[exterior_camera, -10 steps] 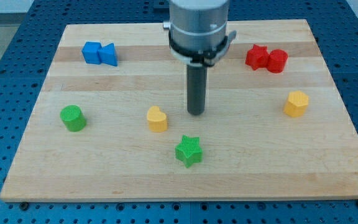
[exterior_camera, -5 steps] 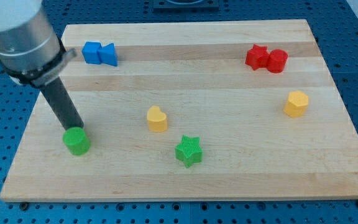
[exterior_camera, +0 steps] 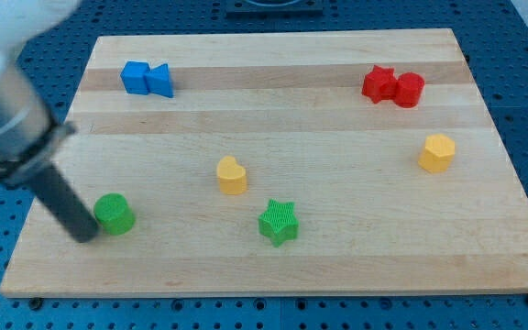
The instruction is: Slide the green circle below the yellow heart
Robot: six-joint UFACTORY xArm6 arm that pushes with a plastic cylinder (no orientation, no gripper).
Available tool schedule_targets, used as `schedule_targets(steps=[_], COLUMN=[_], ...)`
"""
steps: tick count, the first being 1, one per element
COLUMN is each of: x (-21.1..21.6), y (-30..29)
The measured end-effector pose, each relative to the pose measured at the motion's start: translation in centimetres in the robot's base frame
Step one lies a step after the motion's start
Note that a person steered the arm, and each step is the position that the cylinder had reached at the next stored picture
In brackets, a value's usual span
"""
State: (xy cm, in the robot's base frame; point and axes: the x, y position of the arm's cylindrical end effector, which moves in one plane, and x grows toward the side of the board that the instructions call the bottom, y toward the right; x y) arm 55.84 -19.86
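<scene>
Green circle (exterior_camera: 115,214) sits near the counter's (exterior_camera: 273,110) lower left, well left of the yellow heart (exterior_camera: 231,175). My tip (exterior_camera: 86,236) rests just beside the circle's left. No jaws on this rod. Eight blocks in all: two green, with a green star (exterior_camera: 279,223); two yellow, with a yellow hexagon (exterior_camera: 436,152); two blue blocks (exterior_camera: 147,79); two red blocks (exterior_camera: 393,86).

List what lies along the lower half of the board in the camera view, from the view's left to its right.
My tip → green circle → yellow heart → green star → yellow hexagon block.
</scene>
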Motion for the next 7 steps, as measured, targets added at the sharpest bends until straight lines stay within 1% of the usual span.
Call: schedule_targets(steps=[1, 2, 3, 4, 5, 6, 7], x=[0.0, -0.4, -3.4, -3.1, -2.5, -2.5, -2.7], y=[2.1, -3.4, -4.7, 1.0, 8.4, 10.2, 10.1])
